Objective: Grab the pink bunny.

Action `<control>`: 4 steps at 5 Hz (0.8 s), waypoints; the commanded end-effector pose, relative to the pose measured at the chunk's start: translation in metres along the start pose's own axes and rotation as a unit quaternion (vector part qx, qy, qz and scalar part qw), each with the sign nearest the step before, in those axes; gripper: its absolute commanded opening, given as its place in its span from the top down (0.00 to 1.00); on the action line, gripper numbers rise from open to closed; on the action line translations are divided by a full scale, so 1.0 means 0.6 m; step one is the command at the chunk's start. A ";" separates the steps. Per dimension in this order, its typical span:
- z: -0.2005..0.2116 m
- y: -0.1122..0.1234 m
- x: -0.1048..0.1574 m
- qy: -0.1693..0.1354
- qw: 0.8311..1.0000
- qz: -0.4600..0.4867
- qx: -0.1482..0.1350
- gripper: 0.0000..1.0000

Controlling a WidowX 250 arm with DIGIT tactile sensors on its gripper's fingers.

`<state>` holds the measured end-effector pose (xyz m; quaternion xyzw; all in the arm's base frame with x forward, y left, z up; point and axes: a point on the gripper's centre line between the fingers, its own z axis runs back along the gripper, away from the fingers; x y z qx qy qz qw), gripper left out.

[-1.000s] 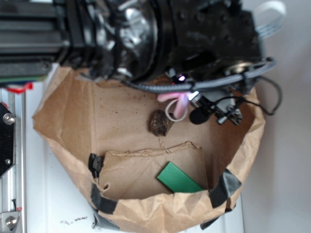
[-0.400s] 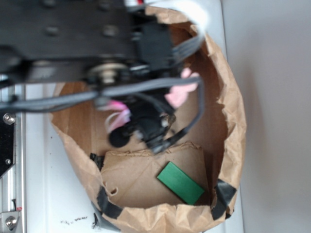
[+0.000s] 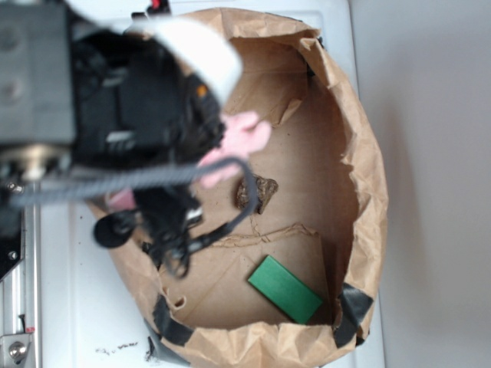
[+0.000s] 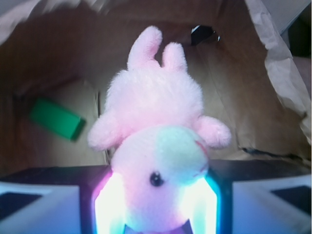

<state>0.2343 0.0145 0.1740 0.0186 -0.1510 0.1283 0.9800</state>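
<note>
The pink bunny (image 4: 153, 122) fills the wrist view, its whitish head with one dark eye clamped between my two glowing fingers (image 4: 109, 204). My gripper (image 4: 156, 207) is shut on the bunny's head, and its body and feet hang away from me over the brown paper bag. In the exterior view the bunny (image 3: 239, 142) shows as a pink patch sticking out from under my black arm, above the bag's left side. My gripper itself is hidden under the arm there.
The open brown paper bag (image 3: 360, 176) lies on a white surface. Inside it are a brown lumpy object (image 3: 255, 192) and a flat green block (image 3: 284, 289), the block also showing in the wrist view (image 4: 56, 119). A metal rail (image 3: 11, 307) runs along the left.
My arm has swung left across the bag and the bunny has come with it, lifted off the bag floor. The brown lump and green block have not moved.
</note>
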 end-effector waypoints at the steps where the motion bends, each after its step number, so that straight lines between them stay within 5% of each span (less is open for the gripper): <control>1: 0.071 0.033 -0.022 0.010 0.996 -0.087 -0.010 1.00; 3: 0.066 0.011 -0.014 0.033 0.997 -0.065 0.012 1.00; 4: 0.068 0.005 -0.015 0.002 0.999 -0.047 0.006 1.00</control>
